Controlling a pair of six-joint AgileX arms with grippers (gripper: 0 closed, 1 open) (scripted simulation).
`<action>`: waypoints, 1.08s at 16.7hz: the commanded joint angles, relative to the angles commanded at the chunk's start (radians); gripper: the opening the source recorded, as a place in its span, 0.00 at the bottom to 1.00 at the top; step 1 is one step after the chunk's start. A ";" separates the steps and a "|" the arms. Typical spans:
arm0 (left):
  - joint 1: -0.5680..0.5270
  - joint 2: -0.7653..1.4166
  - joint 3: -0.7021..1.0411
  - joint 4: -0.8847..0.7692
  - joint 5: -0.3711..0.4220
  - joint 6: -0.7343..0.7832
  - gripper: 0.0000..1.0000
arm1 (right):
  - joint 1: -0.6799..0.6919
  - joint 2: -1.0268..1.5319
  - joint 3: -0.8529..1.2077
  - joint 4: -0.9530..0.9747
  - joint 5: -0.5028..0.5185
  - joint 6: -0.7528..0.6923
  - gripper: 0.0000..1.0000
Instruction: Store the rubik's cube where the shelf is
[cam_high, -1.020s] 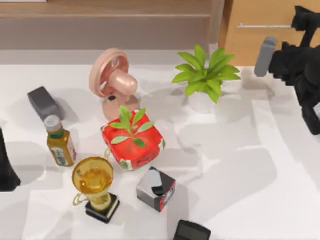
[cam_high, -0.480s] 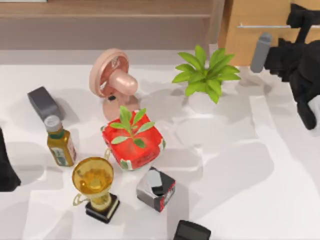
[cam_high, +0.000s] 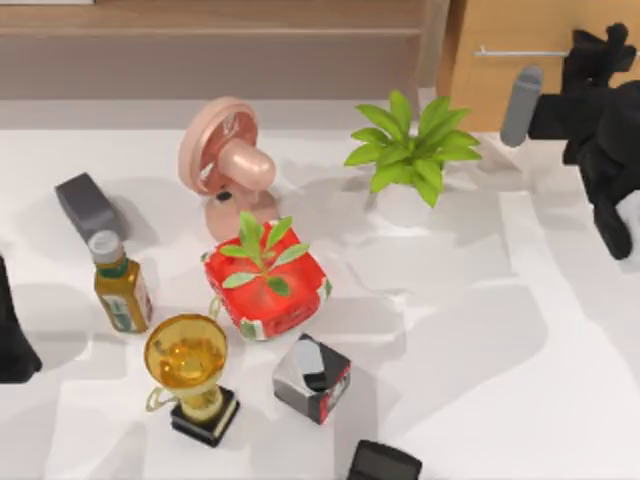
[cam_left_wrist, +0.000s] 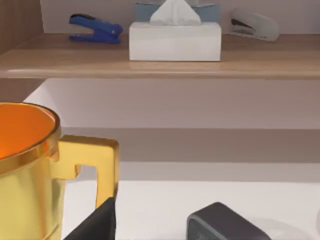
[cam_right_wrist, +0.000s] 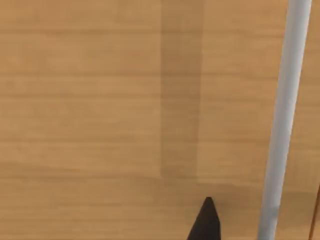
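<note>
Long horizontal light-brown wooden shelf (cam_high: 210, 15) with a darker brownish-grey recess beneath runs along the upper left of the top view. In the left wrist view its board (cam_left_wrist: 75, 60) carries a blue stapler (cam_left_wrist: 95, 27), a white tissue box (cam_left_wrist: 175, 40) and a pale stapler (cam_left_wrist: 254, 24). Light wooden drawer cabinet (cam_high: 500, 95) sits at the upper right, with a silver bar handle (cam_high: 520, 52). Right gripper (cam_high: 597, 45) hangs at the cabinet front, close to the handle's right end. The right wrist view looks straight onto the wood panel, with the bar (cam_right_wrist: 285, 125) just beside a black tip (cam_right_wrist: 207, 220). Whether this gripper is open or closed, cannot tell. Left arm (cam_high: 12, 340) is parked at the left edge, beside the gold trophy cup (cam_high: 187, 360); its gripper state is likewise not readable. Where the small multicoloured rubik's cube lies, cannot tell. The table clutter includes a black, silver and red box (cam_high: 312, 378) at lower centre, which is not the cube. Judgement: the step in hand is the approach to the drawer handle, on the guess that the cube is inside. The next move calls for squaring onto the bar, closing on it and pulling outward. The reach for the cube and the carry to the shelf are not yet begun.
</note>
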 joint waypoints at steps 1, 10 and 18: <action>0.000 0.000 0.000 0.000 0.000 0.000 1.00 | 0.000 0.000 0.000 0.000 0.000 0.000 0.17; 0.000 0.000 0.000 0.000 0.000 0.000 1.00 | 0.000 0.000 0.000 0.000 0.000 0.000 0.00; 0.000 0.000 0.000 0.000 0.000 0.000 1.00 | -0.011 -0.079 -0.149 0.071 -0.026 0.009 0.00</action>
